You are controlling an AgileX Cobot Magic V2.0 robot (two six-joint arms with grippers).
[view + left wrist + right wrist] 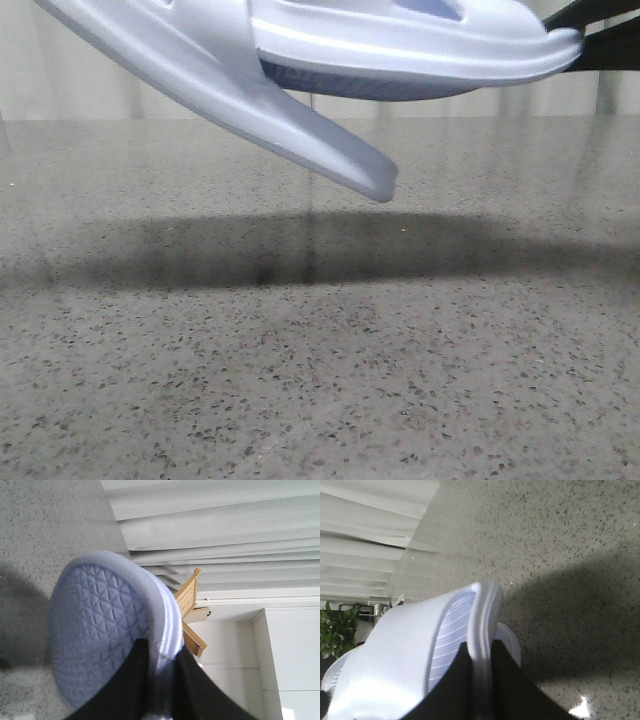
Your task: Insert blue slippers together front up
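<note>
Both blue slippers hang high above the table, close to the front camera. One slipper (250, 100) slants down from the upper left, its end near the middle. The other slipper (400, 40) lies level across the top, overlapping the first. My right gripper (575, 38) is shut on its right end. In the right wrist view the gripper (480, 645) clamps the rim beside the ribbed footbed (452, 635). In the left wrist view my left gripper (161, 647) is shut on the edge of a slipper, whose triangle-patterned sole (95, 630) faces the camera. The left gripper is out of the front view.
The speckled grey table top (320, 380) lies below, with the slippers' dark shadow (300, 250) across it. A white curtain hangs behind. A wooden chair (187, 597) and a green plant (337, 627) stand beyond the table.
</note>
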